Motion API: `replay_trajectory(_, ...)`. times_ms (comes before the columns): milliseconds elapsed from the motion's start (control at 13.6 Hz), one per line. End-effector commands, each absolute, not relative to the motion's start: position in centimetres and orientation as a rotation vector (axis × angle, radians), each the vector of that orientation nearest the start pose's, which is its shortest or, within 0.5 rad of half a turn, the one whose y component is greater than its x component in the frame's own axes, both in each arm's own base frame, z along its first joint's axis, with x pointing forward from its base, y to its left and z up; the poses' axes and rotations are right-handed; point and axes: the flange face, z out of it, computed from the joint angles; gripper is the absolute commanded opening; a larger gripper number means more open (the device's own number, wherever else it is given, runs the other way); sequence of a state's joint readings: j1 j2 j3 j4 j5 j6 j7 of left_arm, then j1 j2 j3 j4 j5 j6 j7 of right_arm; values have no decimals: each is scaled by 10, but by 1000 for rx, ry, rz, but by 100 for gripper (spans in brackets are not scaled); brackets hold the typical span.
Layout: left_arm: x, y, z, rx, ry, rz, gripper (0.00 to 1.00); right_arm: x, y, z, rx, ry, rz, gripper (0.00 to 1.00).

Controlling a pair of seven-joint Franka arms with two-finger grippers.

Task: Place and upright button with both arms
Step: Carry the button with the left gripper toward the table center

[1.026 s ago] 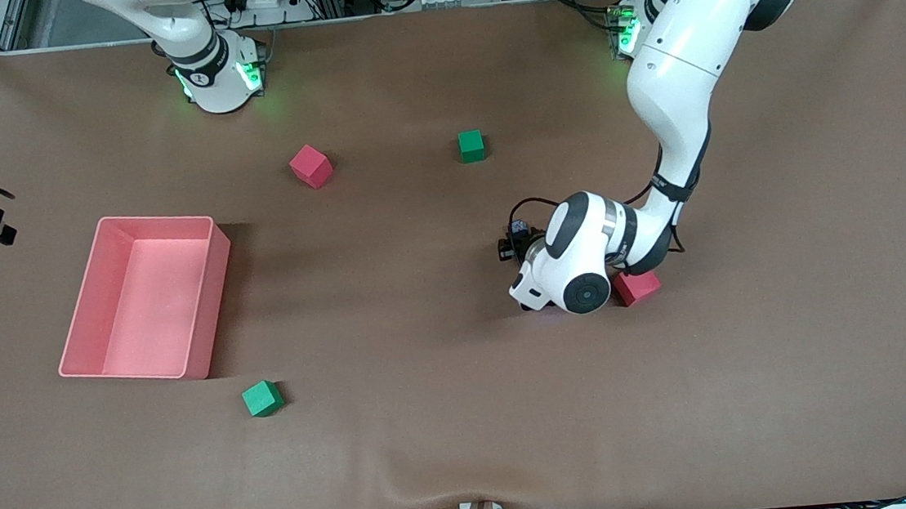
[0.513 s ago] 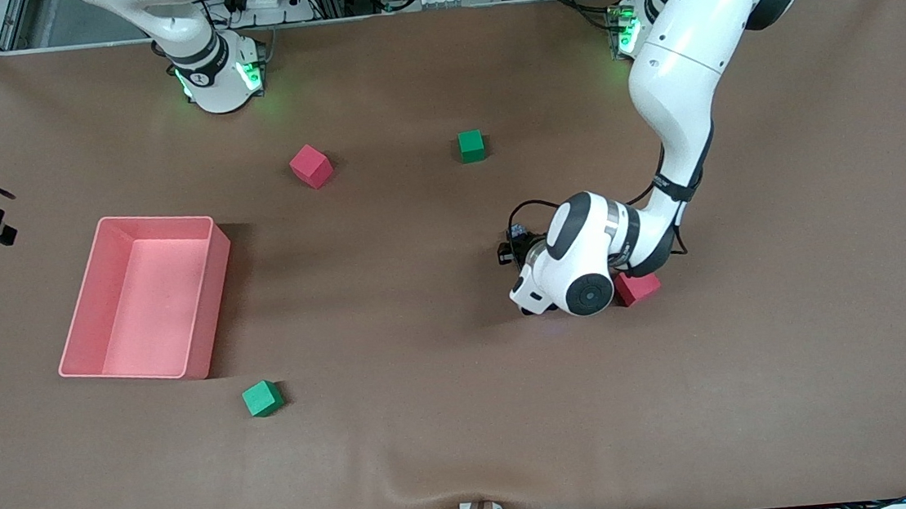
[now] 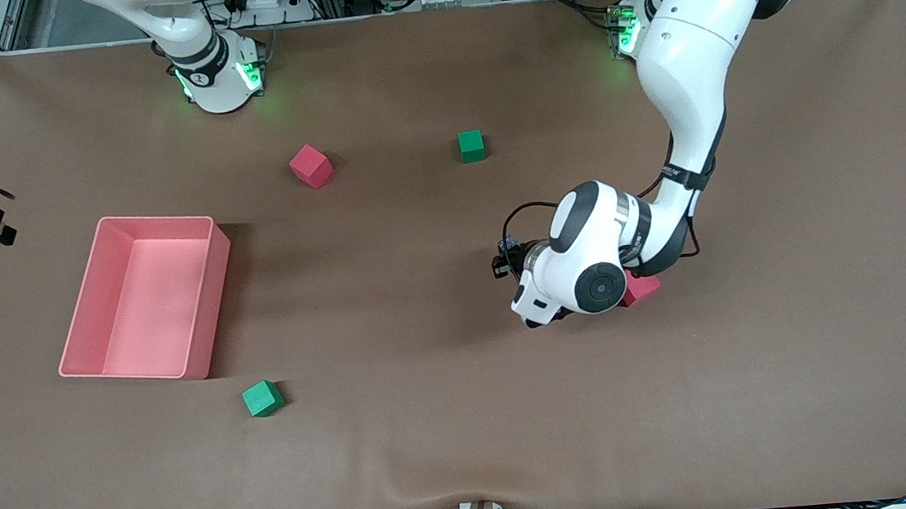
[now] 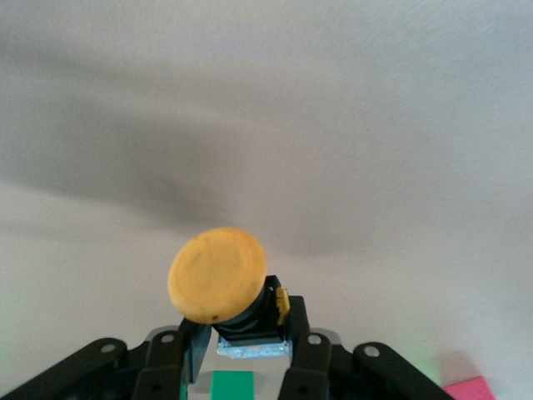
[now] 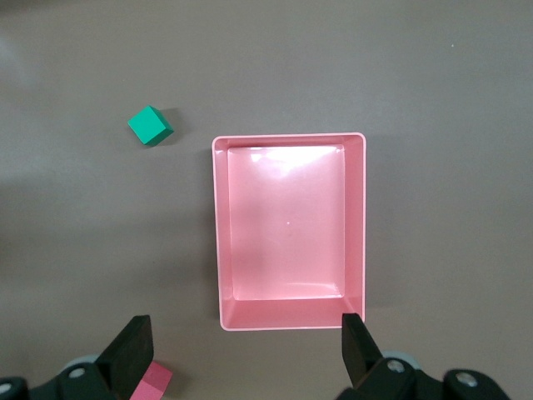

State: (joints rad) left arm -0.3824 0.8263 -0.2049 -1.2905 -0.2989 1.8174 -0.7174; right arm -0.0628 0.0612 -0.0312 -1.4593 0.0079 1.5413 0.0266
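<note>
In the front view the left arm's wrist hides the left tool [image 4: 241,367], the button [image 4: 223,279] it clamps and most of a red cube [image 3: 643,288] on the table, while the right tool [image 5: 241,346] shows partly at that view's left edge.

Your left gripper [image 4: 241,367] hangs low over mid-table, fingers clamped on the button [image 4: 221,275]. Your right gripper [image 5: 246,354] waits high, fingers spread.

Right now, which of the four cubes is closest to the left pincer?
The red cube partly hidden under the left arm's wrist, beside the left pincer holding the button. The other red cube and both green cubes lie well away.
</note>
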Motion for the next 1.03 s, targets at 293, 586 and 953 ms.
replay_trajectory(293,601,-428,298,-3314,-488,524,0,570,-57,641,-3126,186,-39,100)
replay_trajectory(586,589,-462,304,-3329,-484,331,0,570,-58,641,-3125,191,-39,100)
replay_trajectory(953,568,-498,307,-3255,-425,21,0,570,-59,639,-3124,193,-35,100)
